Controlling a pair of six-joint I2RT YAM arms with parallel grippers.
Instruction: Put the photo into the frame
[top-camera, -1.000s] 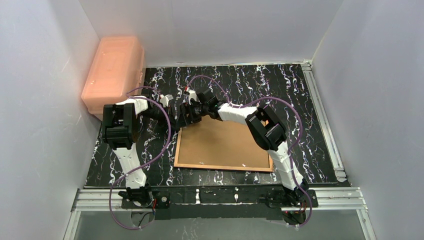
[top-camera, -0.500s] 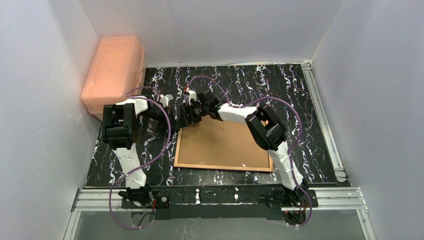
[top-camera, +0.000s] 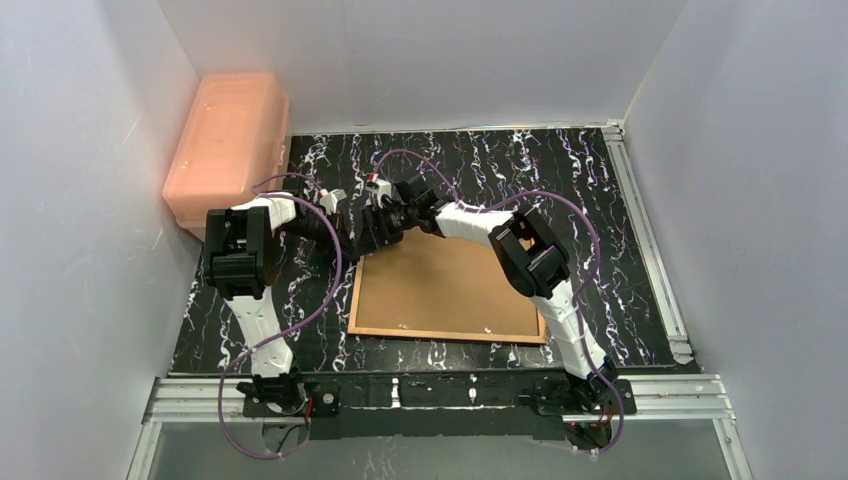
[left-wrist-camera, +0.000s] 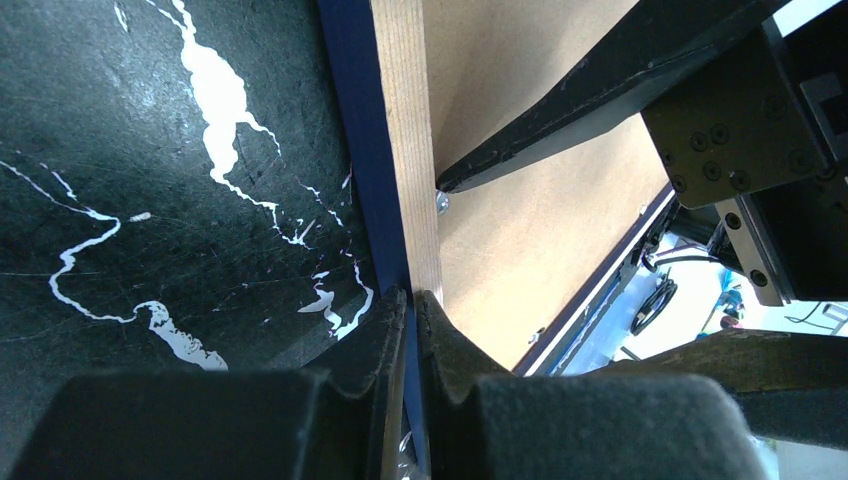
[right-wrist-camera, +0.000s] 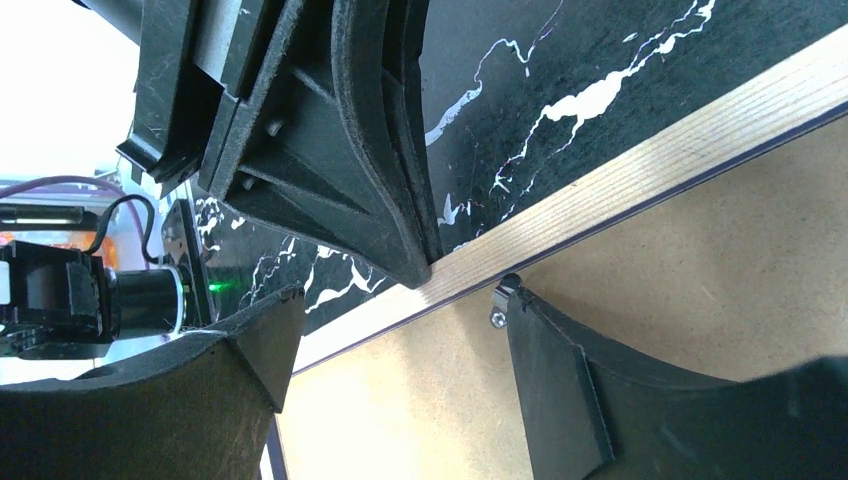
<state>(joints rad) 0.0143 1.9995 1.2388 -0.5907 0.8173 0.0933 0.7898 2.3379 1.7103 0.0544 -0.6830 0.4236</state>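
The frame (top-camera: 447, 335) lies face down on the black marbled table, its brown backing board (top-camera: 450, 285) facing up. The photo is hidden. My left gripper (left-wrist-camera: 411, 295) is shut on the frame's rail at the far left corner, the navy border (left-wrist-camera: 355, 120) and wood edge (left-wrist-camera: 405, 120) running up between the pads. My right gripper (right-wrist-camera: 405, 300) is open over the same corner. One fingertip (right-wrist-camera: 530, 330) touches a small metal tab (right-wrist-camera: 499, 305) on the backing board (right-wrist-camera: 700, 300), just inside the wood rail (right-wrist-camera: 650, 150). From above, both grippers meet there, left (top-camera: 352, 238), right (top-camera: 378, 228).
An orange plastic box (top-camera: 225, 140) stands against the left wall at the back. White walls close in three sides. Metal rails run along the right edge (top-camera: 645, 240) and the near edge (top-camera: 440, 390). Purple cables loop off both arms.
The right arm's elbow and forearm have shifted slightly to the left. The left arm and the frame have not moved.
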